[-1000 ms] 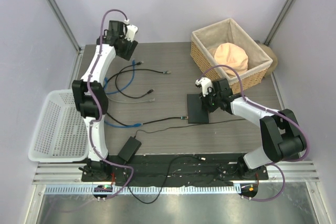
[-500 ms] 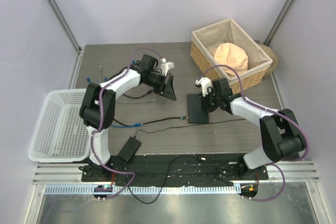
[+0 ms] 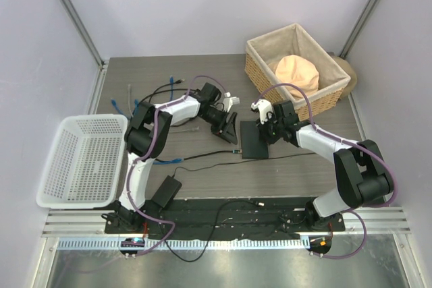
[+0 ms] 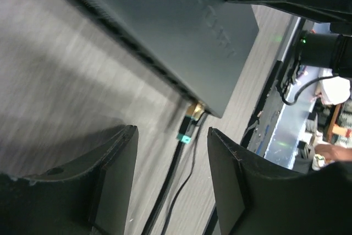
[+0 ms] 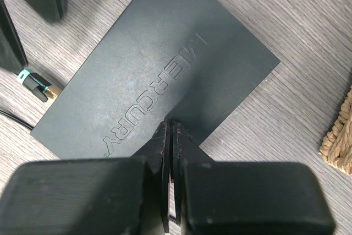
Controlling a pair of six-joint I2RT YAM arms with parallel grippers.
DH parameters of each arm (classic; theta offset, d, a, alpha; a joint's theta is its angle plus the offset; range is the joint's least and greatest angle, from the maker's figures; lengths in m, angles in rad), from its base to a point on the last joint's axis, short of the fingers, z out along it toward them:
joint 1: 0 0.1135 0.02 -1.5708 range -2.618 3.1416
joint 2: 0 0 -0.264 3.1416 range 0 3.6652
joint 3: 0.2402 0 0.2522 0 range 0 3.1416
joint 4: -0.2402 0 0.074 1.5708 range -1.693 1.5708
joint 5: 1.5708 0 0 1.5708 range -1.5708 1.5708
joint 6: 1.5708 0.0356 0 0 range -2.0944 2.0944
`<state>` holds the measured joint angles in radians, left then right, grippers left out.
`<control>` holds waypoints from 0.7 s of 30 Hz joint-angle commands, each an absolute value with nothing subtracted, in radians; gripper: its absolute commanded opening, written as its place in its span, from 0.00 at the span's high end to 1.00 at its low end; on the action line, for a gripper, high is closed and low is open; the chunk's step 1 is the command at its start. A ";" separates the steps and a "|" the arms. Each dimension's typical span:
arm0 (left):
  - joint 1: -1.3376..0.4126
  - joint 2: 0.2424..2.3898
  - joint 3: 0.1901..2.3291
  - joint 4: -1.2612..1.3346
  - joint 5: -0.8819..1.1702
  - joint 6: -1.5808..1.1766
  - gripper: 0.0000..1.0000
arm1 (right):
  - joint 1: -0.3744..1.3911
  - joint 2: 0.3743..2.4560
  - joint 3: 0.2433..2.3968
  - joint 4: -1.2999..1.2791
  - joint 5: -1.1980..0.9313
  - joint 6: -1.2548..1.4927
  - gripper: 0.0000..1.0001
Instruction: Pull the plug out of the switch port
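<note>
The switch (image 3: 258,141) is a flat dark-grey box lying on the table; it also shows in the right wrist view (image 5: 159,64) and the left wrist view (image 4: 165,15). The plug (image 3: 236,151), gold with a teal boot, sits in the port at the near left corner (image 4: 190,119) (image 5: 36,85) on a black cable. My left gripper (image 3: 227,127) is open just left of the switch, and the plug lies ahead of its fingers (image 4: 113,180). My right gripper (image 3: 264,125) is shut, its fingertips (image 5: 168,130) pressing down on the switch's top.
A wicker basket (image 3: 260,75) with a peach-coloured thing stands at the back right. A white plastic basket (image 3: 81,160) is at the left. A black power adapter (image 3: 165,191) lies near the front. Loose blue and black cables (image 3: 158,102) lie behind the left arm.
My left arm has swung from the back left of the table down and right to the switch's left edge. The right arm and the switch have not moved.
</note>
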<state>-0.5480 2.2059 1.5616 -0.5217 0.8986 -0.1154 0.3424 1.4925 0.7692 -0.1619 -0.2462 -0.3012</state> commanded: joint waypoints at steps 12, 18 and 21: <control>-0.626 2.284 1.629 -0.597 0.943 -0.031 0.53 | 0.336 1.531 0.732 -0.264 -0.195 -0.322 0.99; -0.626 2.295 1.649 -0.660 0.939 0.035 0.54 | 0.336 1.537 0.732 -0.262 -0.198 -0.321 0.99; -0.627 2.299 1.658 -0.669 0.940 0.051 0.56 | 0.336 1.542 0.732 -0.261 -0.199 -0.321 0.99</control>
